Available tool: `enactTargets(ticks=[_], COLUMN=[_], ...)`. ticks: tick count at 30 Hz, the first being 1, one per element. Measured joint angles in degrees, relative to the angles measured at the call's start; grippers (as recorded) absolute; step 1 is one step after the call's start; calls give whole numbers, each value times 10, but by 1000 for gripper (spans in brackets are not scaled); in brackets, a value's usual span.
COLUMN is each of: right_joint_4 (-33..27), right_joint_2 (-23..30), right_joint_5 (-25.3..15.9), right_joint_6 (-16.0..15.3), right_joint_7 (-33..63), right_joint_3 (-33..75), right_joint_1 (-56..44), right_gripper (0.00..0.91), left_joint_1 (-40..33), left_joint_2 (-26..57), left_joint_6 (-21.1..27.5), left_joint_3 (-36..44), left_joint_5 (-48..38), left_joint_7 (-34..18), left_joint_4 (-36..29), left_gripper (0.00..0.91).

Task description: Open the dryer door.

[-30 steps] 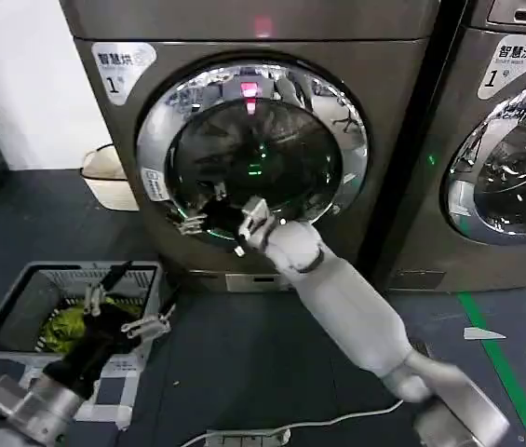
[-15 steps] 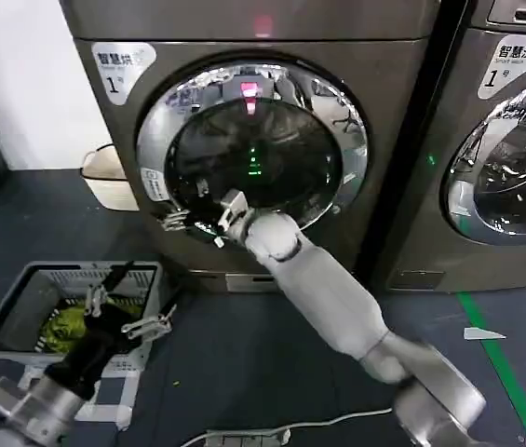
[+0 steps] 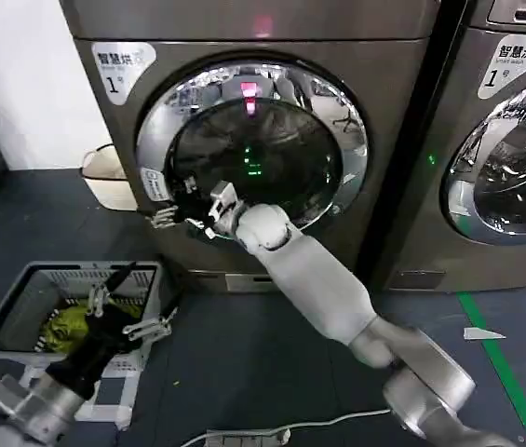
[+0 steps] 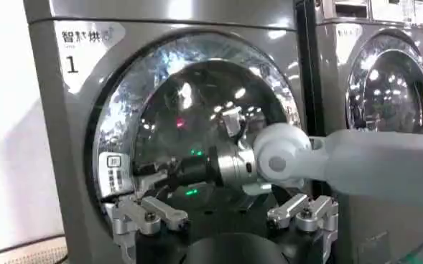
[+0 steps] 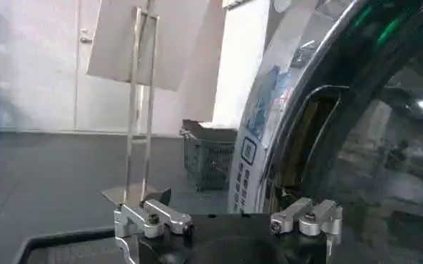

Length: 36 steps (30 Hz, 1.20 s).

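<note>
Shifted since the earlier frames: right pincer [image 3: 171, 214], carried leftward across the lower part of the dryer door [image 3: 253, 154], from the lower-left edge of the glass to the door's lower-left rim.

Right pincer: now at the chrome ring beside the small white label [image 3: 154, 183] on the rim; fingers spread, nothing held. In the right wrist view the parted fingertips [image 5: 164, 215] are seen just before a dark recess [image 5: 308, 147] in the ring, judged to be the handle pocket.

Left pincer [image 3: 118, 303]: parked low over the grey laundry basket [image 3: 20, 279] on the floor; fingers apart, empty, unchanged between frames.

Dryer door: round, glass-centred, chrome-rimmed, set in the front of the dryer [image 3: 123, 130] marked "1"; shut against the cabinet. A second machine [image 3: 514, 140] stands just beside it on the right.

Handling, as judged: door rigid and moderately heavy, held by a latch, swung on a hinge presumably opposite the pocket. Polished ring likely slippery; glass not to be pressed. Hold best taken inside the recess, a finger hooked behind its edge, then a steady outward pull along the hinge arc. Slipping off the rim is the main risk.
</note>
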Motion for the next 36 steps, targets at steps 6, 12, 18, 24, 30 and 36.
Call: enactTargets(ticks=[6, 12, 18, 24, 30, 36], right_joint_4=[12, 42, 89, 134, 170, 210], right_joint_2=[-5, -19, -40, -61, -79, -100], right_joint_5=[-2, -14, -12, 25, 53, 54], right_joint_6=[0, -2, -20, -33, -47, -55], right_joint_7=[-19, -44, -59, -102, -138, -166], right_joint_3=[-1, -6, -6, 5, 7, 11], right_joint_1=[-6, -23, -42, -64, -78, -93], right_gripper=[907, 907, 907, 907, 907, 907], left_joint_1=[-1, -11, -36, -58, -74, -99], left_joint_2=[0, 6, 29, 62, 89, 117], left_joint_6=[-2, -32, -42, -42, -42, -29], left_joint_3=[-6, -22, -68, -145, -179, -182], left_joint_5=[7, 13, -40, -80, -97, -114], left_joint_7=[14, 61, 86, 90, 66, 40], left_joint_4=[8, 28, 77, 142, 187, 204], left_gripper=[907, 907, 907, 907, 907, 907])
